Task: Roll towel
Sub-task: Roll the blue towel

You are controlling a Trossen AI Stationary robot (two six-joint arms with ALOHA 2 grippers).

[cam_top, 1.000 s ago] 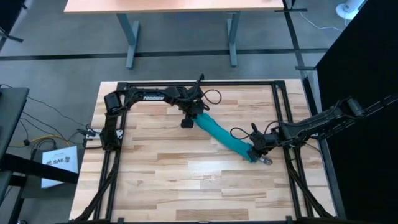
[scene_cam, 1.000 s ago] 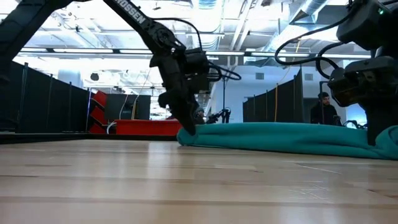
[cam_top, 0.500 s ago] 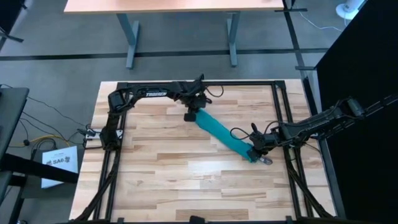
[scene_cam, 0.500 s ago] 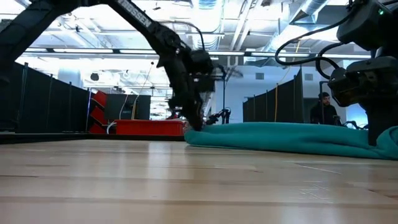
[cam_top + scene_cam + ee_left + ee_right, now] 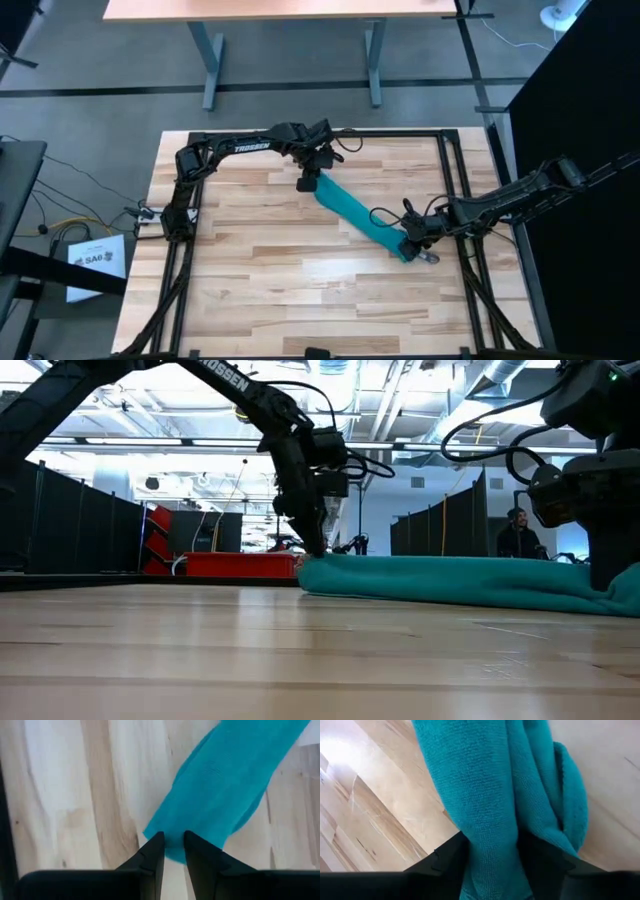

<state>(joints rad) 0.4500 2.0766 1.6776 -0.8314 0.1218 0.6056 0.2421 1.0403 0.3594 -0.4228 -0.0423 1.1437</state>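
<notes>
The teal towel (image 5: 362,217) lies as a long, narrow bunched strip slanting across the wooden table, from far-centre to the right side. In the low view the towel (image 5: 460,580) rests along the tabletop. My left gripper (image 5: 308,183) is shut on the strip's far-left end, and the left wrist view shows the towel (image 5: 225,785) stretching away from the fingers. My right gripper (image 5: 415,246) is shut on the near-right end, where the towel (image 5: 485,780) is gathered in thick folds. My left gripper pinches the edge of the towel's far-left end (image 5: 172,849) between its two fingers, which stand almost together. The fingers come from above, slanting down. That end sits at table height, and the strip runs away from it along the wood. My right gripper pinches the towel's near-right end (image 5: 492,847), several bunched folds, between its two fingers (image 5: 451,857). It comes from above, with the fingers across the strip. A rounded lobe of cloth (image 5: 572,805) bulges beside the hold, and the end stays low at the tabletop.
A black frame (image 5: 300,135) runs round the table. The near half of the wood (image 5: 300,295) lies bare. A desk (image 5: 290,10) stands beyond the far edge. A person (image 5: 520,535) shows in the room behind, past the right arm.
My left gripper has moved a little toward the table's far edge and right, carrying the towel's far-left end with it. The strip now lies straighter. The near-right end has stayed where it was, in my right gripper.
</notes>
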